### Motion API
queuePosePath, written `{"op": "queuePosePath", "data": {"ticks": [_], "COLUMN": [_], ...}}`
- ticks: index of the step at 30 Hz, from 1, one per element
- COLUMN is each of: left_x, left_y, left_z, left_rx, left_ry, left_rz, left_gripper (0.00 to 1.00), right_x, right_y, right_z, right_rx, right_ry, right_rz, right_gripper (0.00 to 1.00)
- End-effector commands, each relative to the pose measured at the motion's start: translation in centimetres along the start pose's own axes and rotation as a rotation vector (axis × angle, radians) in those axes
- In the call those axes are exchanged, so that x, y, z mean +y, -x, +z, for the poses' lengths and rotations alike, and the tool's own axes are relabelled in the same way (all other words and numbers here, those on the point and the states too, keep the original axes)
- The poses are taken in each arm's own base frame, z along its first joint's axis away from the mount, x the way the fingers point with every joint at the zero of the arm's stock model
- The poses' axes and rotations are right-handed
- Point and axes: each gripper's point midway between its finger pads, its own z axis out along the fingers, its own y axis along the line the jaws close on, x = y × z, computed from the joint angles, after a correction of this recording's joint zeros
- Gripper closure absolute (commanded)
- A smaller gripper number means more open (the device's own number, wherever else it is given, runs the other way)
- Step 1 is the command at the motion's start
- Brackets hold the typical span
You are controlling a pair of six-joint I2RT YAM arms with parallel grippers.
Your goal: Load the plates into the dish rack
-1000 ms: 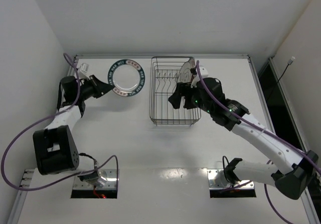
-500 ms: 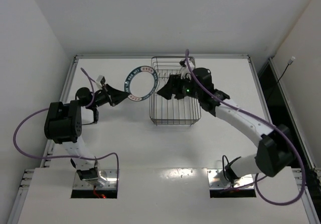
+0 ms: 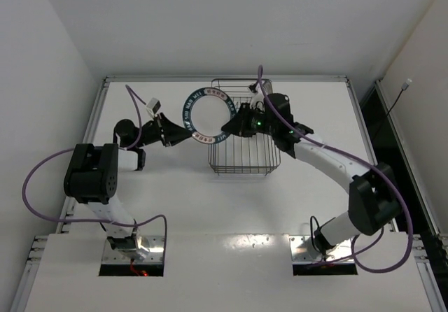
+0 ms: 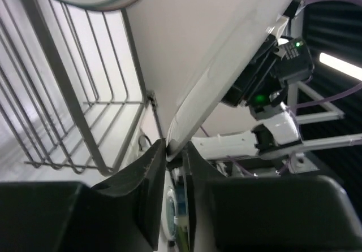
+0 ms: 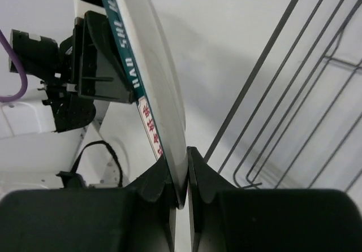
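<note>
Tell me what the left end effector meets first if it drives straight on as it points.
The left end effector grips the plate; beyond that, likely the right end effector on the opposite rim, by the left wall of the rack. Depth is unclear.

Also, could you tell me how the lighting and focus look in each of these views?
Top external: even, soft light, with one glare patch on the table near the bases. Left wrist: the close plate is washed out and soft, against a dark background with a bright strip light. Right wrist: the plate's rim lettering is readable, while the dish rack wires look soft.
</note>
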Motion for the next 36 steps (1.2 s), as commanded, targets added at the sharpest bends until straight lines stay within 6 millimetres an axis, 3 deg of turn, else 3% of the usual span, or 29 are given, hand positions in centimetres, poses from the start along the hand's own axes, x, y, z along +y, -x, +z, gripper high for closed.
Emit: {"op": "queuePosePath", "data": {"ticks": [1,3,4,5,6,7,8,10,12,13,14,15,16,17,18,19,22,31,36], "left_x": [-6.8,-6.8,-6.7,-6.4,-6.1,-5.6,-5.1,-4.1,-3.6,-2.2,-2.3,-2.8,-1.4,1.6,1.6,1.8,1.4,3.9,4.3], "left_y": [-1.8,-2.1,-2.0,-1.9,-1.8,-1.5,-1.3,-1.0,-0.5,0.1,0.6,2.2,3.6,2.1,4.2,4.2,4.9,6.8,7.4], "left_z": [-0.5,-0.2,-0.2,-0.1,-0.1,0.1,0.2,0.3,0.4,0.6,0.6,0.9,0.9,-0.2,-1.0,-1.7,-2.6,-5.4,-6.0], "left_rx": [0.041,0.063,0.063,0.062,0.061,0.058,0.057,0.056,0.048,0.046,0.026,0.006,0.009,0.065,-0.021,-0.04,-0.114,-0.194,-0.21], "left_ry": [-0.215,-0.218,-0.212,-0.205,-0.195,-0.173,-0.155,-0.108,-0.075,-0.016,0.022,0.068,0.169,0.356,0.513,0.558,0.614,0.844,0.897], "left_rz": [0.511,0.518,0.504,0.503,0.495,0.49,0.477,0.471,0.481,0.479,0.51,0.569,0.776,0.617,0.704,0.718,0.735,0.697,0.695], "left_gripper": [0.82,0.6,0.32,0.18,0.04,0.0,0.0,0.0,0.0,0.0,0.0,0.0,0.0,0.0,0.0,0.0,0.0,0.0,0.0], "right_x": [0.6,0.2,-0.5,-2.0,-2.9,-2.5,-4.6,-4.9,-6.0,-5.5,-7.1,-6.8,-7.1,-7.9,-8.8,-9.4,-10.8,-13.5,-15.2], "right_y": [5.0,6.8,6.9,8.7,9.1,10.8,10.8,12.3,12.5,13.3,13.3,13.6,13.5,13.7,13.3,13.1,12.7,10.5,9.1], "right_z": [-3.0,-5.1,-6.2,-8.3,-9.2,-10.5,-12.5,-13.6,-14.4,-14.7,-14.3,-14.0,-13.5,-13.7,-12.6,-12.2,-10.3,-5.9,-4.1], "right_rx": [-0.176,-0.239,-0.227,-0.307,-0.312,-0.35,-0.349,-0.375,-0.371,-0.389,-0.374,-0.358,-0.34,-0.341,-0.299,-0.285,-0.253,-0.143,-0.09], "right_ry": [-0.058,-0.151,-0.238,-0.375,-0.452,-0.508,-0.657,-0.737,-0.839,-0.863,-0.94,-0.96,-0.986,-1.045,-1.083,-1.107,-1.138,-1.195,-1.198], "right_rz": [-0.102,-0.091,-0.077,-0.066,-0.07,-0.08,-0.083,-0.093,-0.106,-0.113,-0.116,-0.133,-0.143,-0.15,-0.162,-0.167,-0.19,-0.238,-0.239], "right_gripper": [1.0,1.0,1.0,1.0,1.0,1.0,1.0,1.0,1.0,1.0,1.0,1.0,1.0,1.0,1.0,1.0,1.0,1.0,1.0]}}
